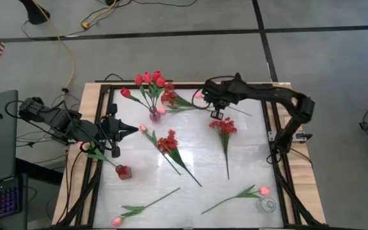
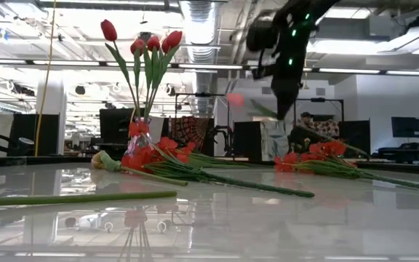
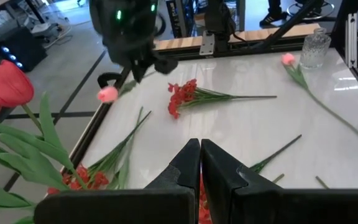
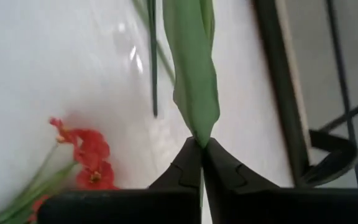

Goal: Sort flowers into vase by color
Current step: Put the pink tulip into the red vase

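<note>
Pink tulip (image 4: 194, 68) bloom out of frame

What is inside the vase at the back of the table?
The vase holds several red tulips, their stems standing upright in the low view. The high view shows a pink bloom at its mouth. Whether it is inside cannot be told; leaves cover the opening.

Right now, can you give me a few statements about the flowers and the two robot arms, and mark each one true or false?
1. The right gripper is shut on a pink tulip, pinching its leaf. True.
2. The vase with red tulips is lying on its side. False: it stands upright.
3. The left gripper holds a flower. False: it is shut on nothing.
4. A pink tulip lies beside the empty glass vase. True.
5. All flowers are in vases. False: several lie on the table.
</note>
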